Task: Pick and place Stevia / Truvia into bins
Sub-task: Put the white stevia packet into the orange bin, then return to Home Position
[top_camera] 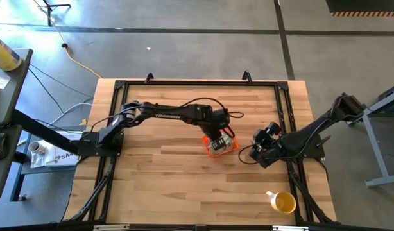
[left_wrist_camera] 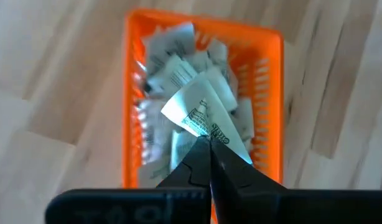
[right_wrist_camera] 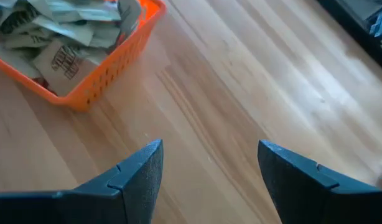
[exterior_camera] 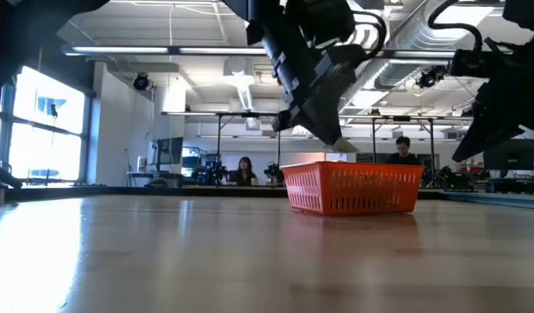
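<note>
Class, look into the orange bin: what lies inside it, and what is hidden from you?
The orange bin holds a loose heap of sweetener packets. Above it, the left pincer pinches one packet, which covers those beneath. The bin's floor cannot be seen.

- The right hand [right_wrist_camera: 209,171] is seen with its two dark fingers [right_wrist_camera: 138,171] spread wide apart, nothing between them, above the bare wooden counter [right_wrist_camera: 253,93].
- An orange bin [right_wrist_camera: 110,59] is seen beyond the fingers, filled with pale paper packets [right_wrist_camera: 60,28].
</note>
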Available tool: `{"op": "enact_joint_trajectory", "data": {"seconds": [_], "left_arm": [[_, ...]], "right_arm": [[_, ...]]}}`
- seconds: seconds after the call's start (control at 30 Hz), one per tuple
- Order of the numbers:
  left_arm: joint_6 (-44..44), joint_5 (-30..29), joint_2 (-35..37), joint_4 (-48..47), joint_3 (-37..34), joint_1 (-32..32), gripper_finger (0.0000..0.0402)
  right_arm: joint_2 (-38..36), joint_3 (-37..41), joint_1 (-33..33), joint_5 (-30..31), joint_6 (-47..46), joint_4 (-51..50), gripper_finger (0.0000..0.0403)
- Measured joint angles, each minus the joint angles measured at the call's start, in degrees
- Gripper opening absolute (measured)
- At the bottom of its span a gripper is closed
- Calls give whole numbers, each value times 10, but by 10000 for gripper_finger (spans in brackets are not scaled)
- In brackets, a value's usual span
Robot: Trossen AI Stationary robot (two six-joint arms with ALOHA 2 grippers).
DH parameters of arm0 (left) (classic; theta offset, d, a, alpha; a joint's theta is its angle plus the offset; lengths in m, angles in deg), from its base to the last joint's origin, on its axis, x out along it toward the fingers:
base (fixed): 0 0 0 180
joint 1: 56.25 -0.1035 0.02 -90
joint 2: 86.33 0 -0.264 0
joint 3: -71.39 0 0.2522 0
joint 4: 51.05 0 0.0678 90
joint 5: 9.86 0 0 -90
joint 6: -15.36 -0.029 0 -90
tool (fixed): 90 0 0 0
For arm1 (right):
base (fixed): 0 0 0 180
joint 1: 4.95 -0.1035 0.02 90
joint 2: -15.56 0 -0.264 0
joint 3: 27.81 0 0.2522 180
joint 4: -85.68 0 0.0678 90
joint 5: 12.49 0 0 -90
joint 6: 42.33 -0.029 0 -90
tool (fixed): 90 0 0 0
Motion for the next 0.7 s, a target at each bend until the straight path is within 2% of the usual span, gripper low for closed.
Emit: {"op": "enact_joint_trajectory", "data": {"seconds": [0.1,0.23,0.37,0.5,0.6,0.7], "left_arm": [[-2,3,-11,-7,0,2,34],[-4,-44,-15,-23,0,9,55],[-12,-49,-12,-51,0,12,118],[0,-27,-3,-73,1,16,197],[-26,-28,4,-79,1,27,249],[-61,-28,32,-93,0,46,286]], "right_arm": [[-3,16,9,-13,35,38,252],[2,23,33,-40,122,137,252],[10,23,68,-47,199,237,252],[17,23,113,-48,224,295,252],[16,23,141,-42,208,303,252],[12,22,161,-32,135,303,252]]}}
